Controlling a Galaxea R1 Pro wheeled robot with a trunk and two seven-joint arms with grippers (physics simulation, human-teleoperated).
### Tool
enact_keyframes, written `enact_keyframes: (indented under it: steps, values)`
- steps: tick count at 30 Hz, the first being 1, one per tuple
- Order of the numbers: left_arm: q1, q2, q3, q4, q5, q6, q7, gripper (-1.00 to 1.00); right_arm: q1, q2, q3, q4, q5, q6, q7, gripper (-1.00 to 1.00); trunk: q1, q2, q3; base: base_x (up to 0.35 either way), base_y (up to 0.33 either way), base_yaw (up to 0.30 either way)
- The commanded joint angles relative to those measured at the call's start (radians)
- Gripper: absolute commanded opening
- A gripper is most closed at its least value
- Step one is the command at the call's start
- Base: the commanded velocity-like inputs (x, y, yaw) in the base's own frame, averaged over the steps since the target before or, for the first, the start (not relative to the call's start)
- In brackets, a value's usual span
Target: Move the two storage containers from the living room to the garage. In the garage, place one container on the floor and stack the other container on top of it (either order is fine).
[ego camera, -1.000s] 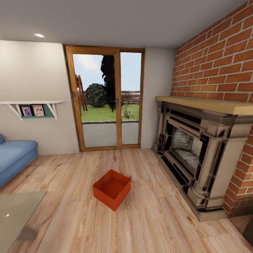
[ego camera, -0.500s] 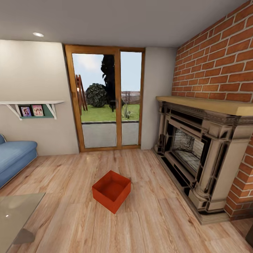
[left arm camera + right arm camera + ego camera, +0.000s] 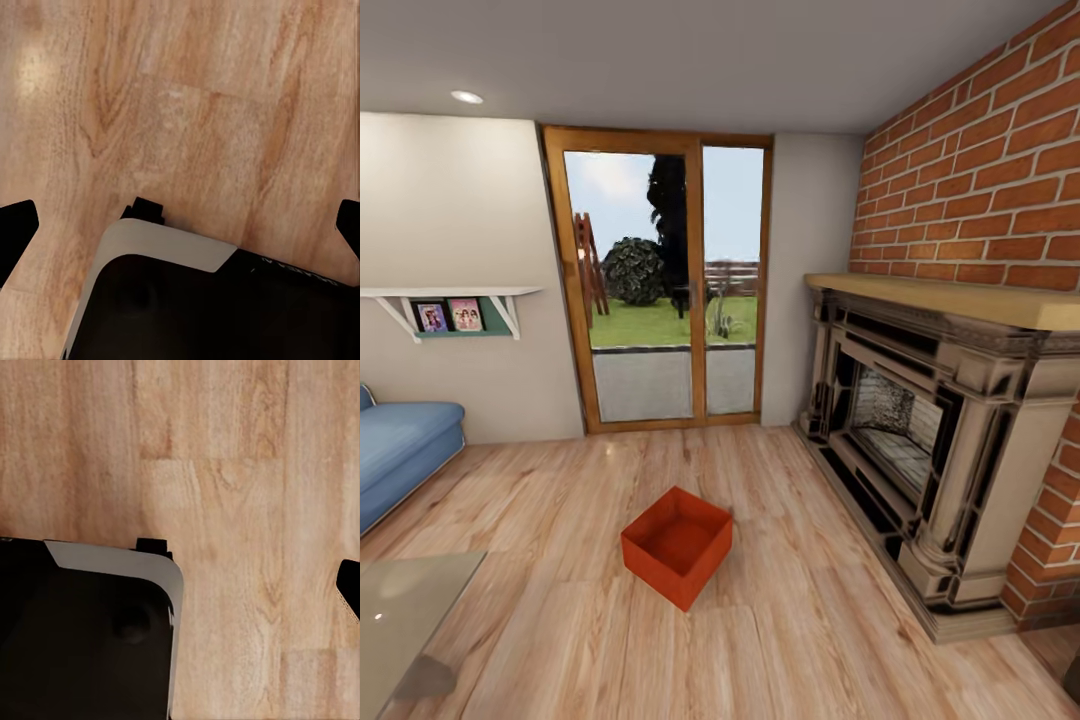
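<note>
Orange-red bin: one storage container (image 3: 677, 545) sits open side up on the light wood plank floor (image 3: 790, 640) of the living room, one corner turned toward the camera; its inside holds nothing that can be seen.
Position in room: the container lies between the glass doors (image 3: 665, 290) at the far wall and the robot, left of the fireplace (image 3: 935, 440) and well apart from it.
Fireplace: a dark, ornate surround with a pale wooden mantel, set against the red brick wall (image 3: 980, 190) on the right.
Sofa: a blue sofa (image 3: 400, 450) shows at the left edge of the head view, well apart from the container.
Glass table: a corner of a glass tabletop (image 3: 405, 610) fills the lower left of the head view, near the robot.
Shelf: a white wall shelf (image 3: 450, 300) with two small framed pictures hangs left of the doors.
Left gripper (image 3: 180, 225): two dark fingertips (image 3: 15, 229) show at opposite edges of the left wrist view, spread wide with nothing between them but plank floor; the robot's dark, grey-edged base (image 3: 210, 307) lies below.
Right gripper: one dark fingertip (image 3: 349, 589) shows at the edge of the right wrist view above the floor; whether the jaws stand apart or together cannot be told.
</note>
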Motion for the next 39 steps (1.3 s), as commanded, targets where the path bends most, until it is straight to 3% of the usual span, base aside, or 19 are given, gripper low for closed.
enact_keyframes:
  steps: [1,10,26,39]
  values:
    - [-0.001,0.000,-0.004,0.000,0.005,-0.002,0.002,1.00,-0.001,0.001,0.008,0.003,-0.007,-0.005,-0.001,1.00,0.001,-0.001,-0.001,0.295,0.000,0.000]
    - [-0.001,0.000,-0.004,0.001,0.008,-0.003,0.002,1.00,-0.001,0.002,0.010,0.003,-0.007,-0.005,-0.001,1.00,0.001,-0.001,-0.001,0.315,-0.013,0.000]
    - [-0.001,0.000,-0.004,0.000,0.008,-0.003,0.002,1.00,-0.001,-0.005,0.011,0.003,-0.006,-0.003,0.002,1.00,0.001,-0.001,-0.001,0.267,-0.158,0.000]
    - [0.001,0.000,-0.004,0.000,0.009,-0.004,0.002,1.00,0.001,-0.004,0.012,0.003,-0.004,-0.006,0.003,1.00,0.001,-0.001,-0.001,0.000,0.000,0.000]
